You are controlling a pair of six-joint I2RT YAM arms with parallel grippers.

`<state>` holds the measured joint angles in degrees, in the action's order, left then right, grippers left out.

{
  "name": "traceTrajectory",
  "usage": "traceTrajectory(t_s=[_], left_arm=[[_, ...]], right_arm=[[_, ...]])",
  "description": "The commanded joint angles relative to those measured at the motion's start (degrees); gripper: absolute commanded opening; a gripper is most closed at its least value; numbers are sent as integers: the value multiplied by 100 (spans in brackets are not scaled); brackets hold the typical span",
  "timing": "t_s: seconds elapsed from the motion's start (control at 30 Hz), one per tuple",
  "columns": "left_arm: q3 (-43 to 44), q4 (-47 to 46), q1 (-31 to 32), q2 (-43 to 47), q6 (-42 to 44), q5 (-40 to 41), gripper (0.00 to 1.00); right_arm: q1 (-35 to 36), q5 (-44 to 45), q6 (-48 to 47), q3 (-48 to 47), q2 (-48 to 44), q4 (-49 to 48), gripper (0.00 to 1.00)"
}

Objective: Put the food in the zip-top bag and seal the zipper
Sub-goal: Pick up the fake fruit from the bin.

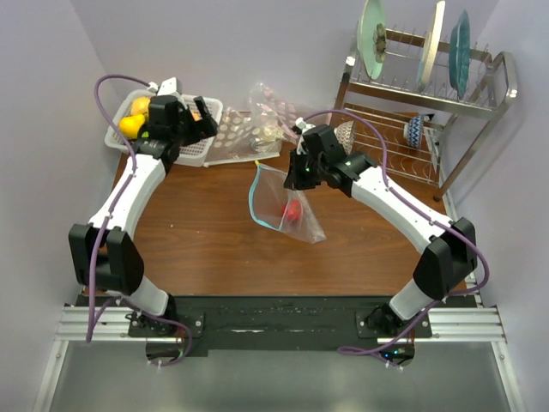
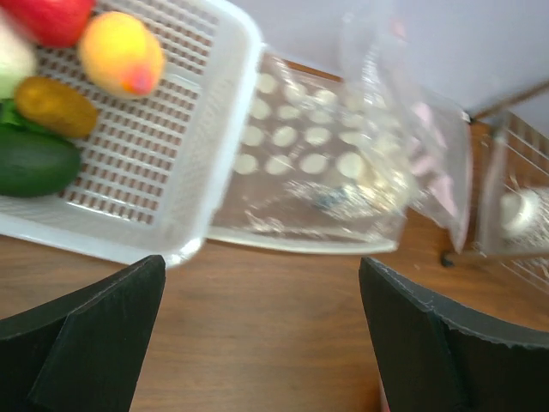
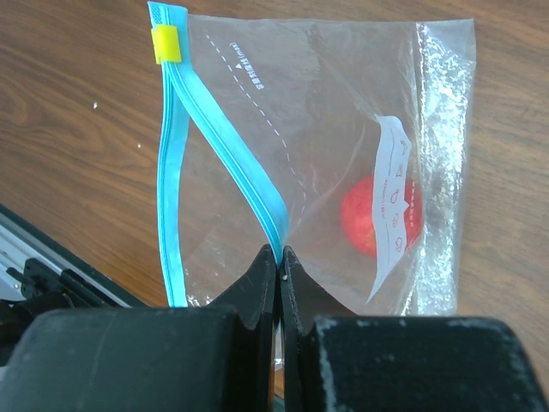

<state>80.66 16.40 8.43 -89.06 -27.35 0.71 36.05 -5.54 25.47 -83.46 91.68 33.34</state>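
The zip-top bag (image 1: 287, 210) hangs over mid-table. My right gripper (image 1: 302, 178) (image 3: 280, 253) is shut on the upper strip of the light-blue zipper (image 3: 249, 184), which has a yellow slider (image 3: 165, 45) at the far end. One red food piece (image 3: 369, 215) (image 1: 292, 211) sits inside the bag. My left gripper (image 1: 202, 120) (image 2: 262, 275) stands open and empty above bare wood, just in front of the white basket (image 2: 214, 154). The basket holds more food: a red piece (image 2: 47, 17), a peach one (image 2: 120, 51), a brownish one (image 2: 56, 107), a dark green one (image 2: 34, 159).
Clear dotted bags (image 1: 244, 129) (image 2: 317, 163) lie heaped right of the basket at the table's back. A metal dish rack (image 1: 420, 94) with upright plates and a patterned bowl (image 1: 414, 129) stands at the back right.
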Motion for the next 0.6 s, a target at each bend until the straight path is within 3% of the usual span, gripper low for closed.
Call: traceTrajectory(t_s=[0.0,0.33,0.57], left_arm=[[669,65,-455,-584,256,350,100],[2830,644,-754,-2659,591,1264,99],[3737,706,-1088,-3635,574,1195,99]], right_arm=[[7,79,-139,67,-282,-74,0],[-2,10,-227,23,-265,-47,0],[7,18,-289,58,-273,-12,0]])
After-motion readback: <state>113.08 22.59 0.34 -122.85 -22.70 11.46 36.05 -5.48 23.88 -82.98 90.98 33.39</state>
